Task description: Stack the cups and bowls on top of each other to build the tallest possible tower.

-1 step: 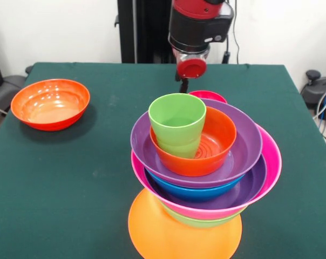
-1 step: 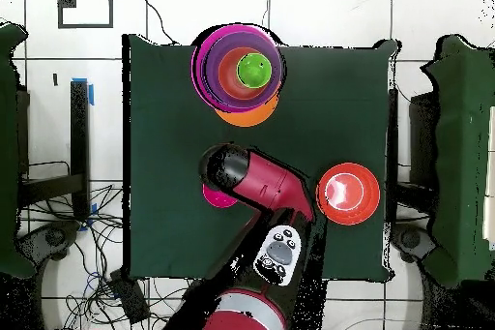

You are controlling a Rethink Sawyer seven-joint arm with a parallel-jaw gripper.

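Observation:
The tower (image 1: 203, 167) stands near the table's front edge on an upturned orange bowl (image 1: 179, 234). Above that base sit green, pink, purple, blue and purple bowls, then a red-orange bowl (image 1: 214, 143) holding the light-green cup (image 1: 176, 121). From overhead the tower (image 2: 238, 73) is at the table's top edge. Behind it lies a small magenta bowl (image 1: 209, 96), mostly hidden; overhead only its edge (image 2: 215, 196) peeks out from under the arm. My gripper (image 1: 183, 84) hangs low at this bowl's left rim. A second red-orange bowl (image 1: 51, 103) sits alone at the left, also seen overhead (image 2: 346, 194).
The green table (image 1: 98, 178) ends close in front of the tower's base. In the overhead view the arm (image 2: 261, 186) reaches over the table's middle. Cables and dark chairs lie around the table.

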